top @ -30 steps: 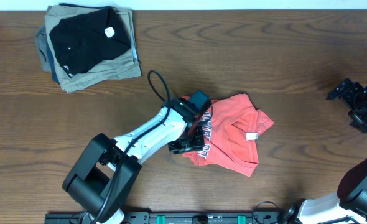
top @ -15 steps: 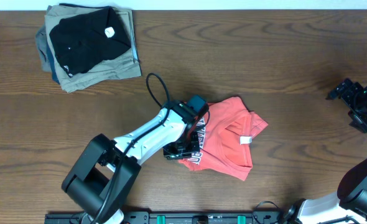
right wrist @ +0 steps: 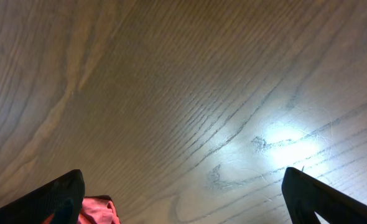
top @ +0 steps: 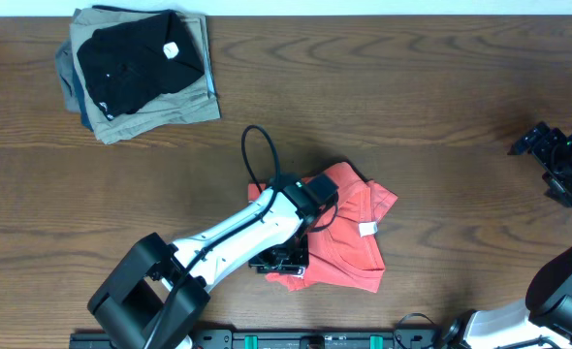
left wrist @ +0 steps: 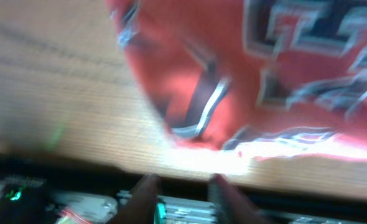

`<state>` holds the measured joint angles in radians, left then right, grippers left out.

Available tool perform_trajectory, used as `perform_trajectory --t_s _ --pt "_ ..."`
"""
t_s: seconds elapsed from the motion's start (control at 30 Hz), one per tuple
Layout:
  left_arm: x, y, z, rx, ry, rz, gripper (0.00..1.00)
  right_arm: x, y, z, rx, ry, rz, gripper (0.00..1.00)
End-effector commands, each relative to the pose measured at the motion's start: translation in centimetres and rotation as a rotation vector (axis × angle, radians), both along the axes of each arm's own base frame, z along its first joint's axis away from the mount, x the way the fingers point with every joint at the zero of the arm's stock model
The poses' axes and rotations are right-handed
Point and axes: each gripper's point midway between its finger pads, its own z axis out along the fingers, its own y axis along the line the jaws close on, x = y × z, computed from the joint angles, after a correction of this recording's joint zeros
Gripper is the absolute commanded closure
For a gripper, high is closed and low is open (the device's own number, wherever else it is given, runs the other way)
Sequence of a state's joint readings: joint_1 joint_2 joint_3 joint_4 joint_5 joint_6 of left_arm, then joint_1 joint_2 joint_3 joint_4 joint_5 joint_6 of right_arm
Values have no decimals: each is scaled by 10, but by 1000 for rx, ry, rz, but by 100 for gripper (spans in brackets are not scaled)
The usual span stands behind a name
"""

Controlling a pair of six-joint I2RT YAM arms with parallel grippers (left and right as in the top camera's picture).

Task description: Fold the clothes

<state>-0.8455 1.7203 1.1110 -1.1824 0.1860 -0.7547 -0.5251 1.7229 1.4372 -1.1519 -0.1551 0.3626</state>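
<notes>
Left gripper (left wrist: 183, 185), blurred in its wrist view, hangs low over the left edge of the shirt (top: 349, 233), fingers a little apart with no cloth seen between them. The right gripper (right wrist: 183, 199) is spread wide over bare table (top: 441, 97) near the right edge. The red-orange shirt lies bunched and partly folded near the middle of the table's front edge, and it looks light, limp and apt to slide on the wood, so a pinch at a hem corner or sleeve edge would likely serve better than the thick middle.
</notes>
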Motion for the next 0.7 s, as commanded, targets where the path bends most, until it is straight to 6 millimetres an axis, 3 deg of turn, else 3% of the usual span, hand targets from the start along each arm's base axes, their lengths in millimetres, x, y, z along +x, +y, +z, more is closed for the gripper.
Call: perform_trajectory --t_s 0.0,0.1,0.17,0.33,0.37,0.4,0.5,0.53,0.67 --pt "-6 11 6 42 23 -39 65 0 -5 9 -23 -21 -9 1" --pt "-13 21 13 80 58 -55 67 0 -5 9 -23 -21 -9 1" --pt "-9 23 17 96 42 -63 76 0 -5 9 -23 -21 -9 1" --pt "22 10 35 55 -111 -82 80 0 -5 9 -23 -20 -9 1" --pt "32 6 38 38 -164 -87 78 0 -5 9 -23 -21 -9 1" --pt "41 1 39 24 -209 -90 69 0 -5 9 -23 -21 -9 1" --pt "64 -13 36 -26 -316 -101 68 0 -5 9 -23 -21 -9 1" --pt "70 -19 34 -49 -336 -106 72 0 -5 9 -23 -21 -9 1" --pt "79 -30 20 -81 -364 -103 74 0 -5 9 -23 -21 -9 1"
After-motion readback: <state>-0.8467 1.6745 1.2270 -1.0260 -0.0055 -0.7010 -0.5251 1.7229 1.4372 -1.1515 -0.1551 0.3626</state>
